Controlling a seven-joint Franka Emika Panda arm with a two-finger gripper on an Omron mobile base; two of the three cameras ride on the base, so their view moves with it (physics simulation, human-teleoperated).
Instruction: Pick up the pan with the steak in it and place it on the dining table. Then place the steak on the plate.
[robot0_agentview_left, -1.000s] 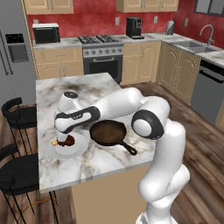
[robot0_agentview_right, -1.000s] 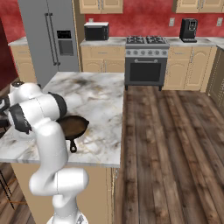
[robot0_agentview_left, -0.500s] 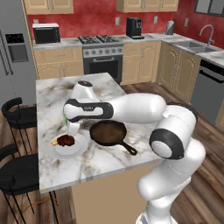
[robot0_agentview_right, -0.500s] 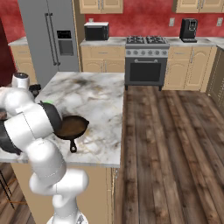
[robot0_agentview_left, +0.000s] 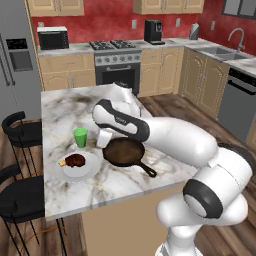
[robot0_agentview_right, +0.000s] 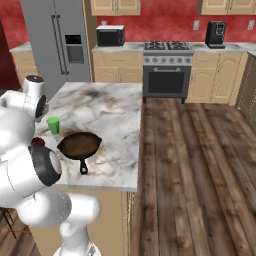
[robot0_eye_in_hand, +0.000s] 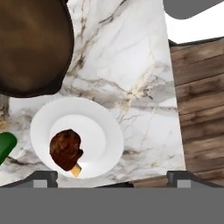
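Lifted since the earlier frames, the arm has swung up and away from the plate (robot0_agentview_left: 76, 167); a second ago the hand hung low right over it, and now the white hand sits higher, between the cup (robot0_agentview_left: 80, 137) and the pan (robot0_agentview_left: 124, 152). From the hand view, the two dark fingers (robot0_eye_in_hand: 41, 179) stand spread wide at the bottom edge, pinching nothing.

Nearest the bench (robot0_agentview_left: 125, 185) edge lies the plate, and the steak (robot0_eye_in_hand: 65, 149) rests on it, off-centre toward the rim, its yellow chunk pointing outward. Just beyond, the pan sits empty on the marble, close beside the plate but apart from it, handle pointing toward the robot's side. The green cup stands behind the plate. Farther off are the stove (robot0_agentview_left: 116, 62) and the wall cabinets.

Both steps of the task look done. The risk from here lies in the retreat: the forearm sweeps low over the pan and cup, so a careless swing could clip the cup, or nudge the plate toward the bench edge, which is near.
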